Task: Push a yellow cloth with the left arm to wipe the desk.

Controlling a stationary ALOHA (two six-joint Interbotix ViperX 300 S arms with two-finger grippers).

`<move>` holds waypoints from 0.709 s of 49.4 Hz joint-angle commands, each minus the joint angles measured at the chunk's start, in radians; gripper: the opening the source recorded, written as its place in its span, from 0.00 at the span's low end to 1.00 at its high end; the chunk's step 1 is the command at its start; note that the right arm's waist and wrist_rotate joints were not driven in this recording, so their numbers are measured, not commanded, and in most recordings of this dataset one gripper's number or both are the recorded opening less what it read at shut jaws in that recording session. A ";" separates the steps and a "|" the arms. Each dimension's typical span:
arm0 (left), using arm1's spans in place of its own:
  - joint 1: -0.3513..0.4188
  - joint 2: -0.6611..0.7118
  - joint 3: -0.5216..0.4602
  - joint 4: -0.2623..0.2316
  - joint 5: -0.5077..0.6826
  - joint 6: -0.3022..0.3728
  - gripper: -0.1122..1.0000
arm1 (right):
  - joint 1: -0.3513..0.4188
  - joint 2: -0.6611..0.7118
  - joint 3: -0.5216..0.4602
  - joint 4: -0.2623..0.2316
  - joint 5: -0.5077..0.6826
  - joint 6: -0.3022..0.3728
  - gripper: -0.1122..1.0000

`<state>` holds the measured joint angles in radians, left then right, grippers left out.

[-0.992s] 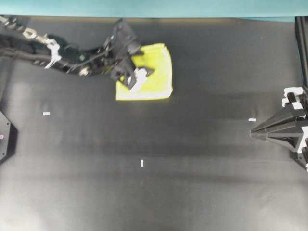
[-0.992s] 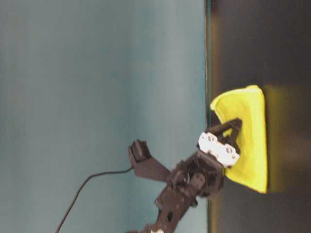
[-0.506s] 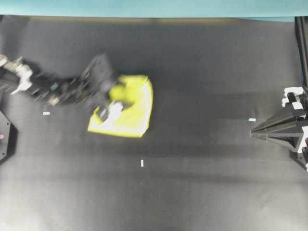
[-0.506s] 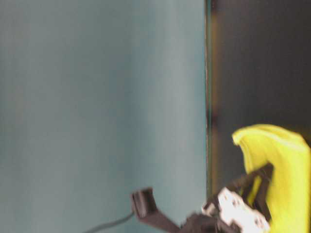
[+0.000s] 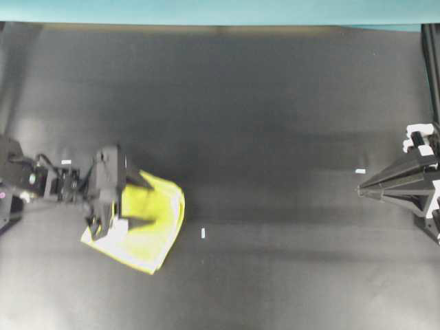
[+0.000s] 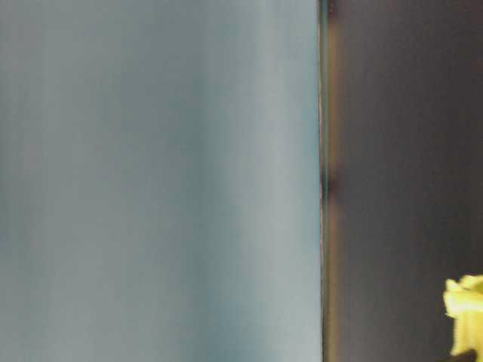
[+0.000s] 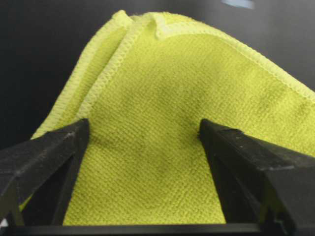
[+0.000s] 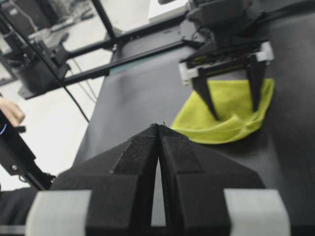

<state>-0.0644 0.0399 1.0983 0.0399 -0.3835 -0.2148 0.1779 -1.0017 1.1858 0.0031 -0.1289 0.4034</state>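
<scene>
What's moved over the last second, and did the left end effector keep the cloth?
The left end effector dragged the yellow cloth from near the desk's far edge down and leftward in the overhead view. Its fingers remain spread, pressing on the cloth. The right end effector stayed parked and shut at the right.

left arm [image 5: 65, 187] jaws spread, right arm [image 5: 405, 182] jaws closed

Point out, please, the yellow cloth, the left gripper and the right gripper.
yellow cloth [image 5: 159, 221]: overhead view, bare right half of its top.
left gripper [image 5: 141, 202]: overhead view, midway between its spread fingertips.
right gripper [image 8: 158, 127]: right wrist view, where its closed fingertips meet.
</scene>
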 commanded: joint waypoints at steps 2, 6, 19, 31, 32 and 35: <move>-0.089 0.005 0.000 0.003 0.003 -0.008 0.89 | 0.000 0.006 -0.006 0.002 -0.012 0.000 0.10; -0.137 0.005 -0.005 0.003 0.006 -0.009 0.89 | 0.000 0.006 -0.008 0.002 -0.014 0.002 0.10; -0.302 0.011 -0.009 0.005 0.032 -0.009 0.88 | 0.000 0.005 -0.008 0.009 -0.026 0.000 0.10; -0.367 0.012 -0.020 0.003 0.061 -0.008 0.88 | 0.000 0.005 -0.008 0.009 -0.037 0.000 0.10; -0.365 0.012 -0.020 0.003 0.061 -0.008 0.88 | 0.000 0.005 -0.008 0.009 -0.038 0.002 0.10; -0.365 0.012 -0.025 0.003 0.061 0.003 0.88 | 0.000 0.005 -0.008 0.009 -0.038 0.002 0.10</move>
<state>-0.4080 0.0430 1.0769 0.0399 -0.3359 -0.2148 0.1779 -1.0017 1.1858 0.0092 -0.1565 0.4034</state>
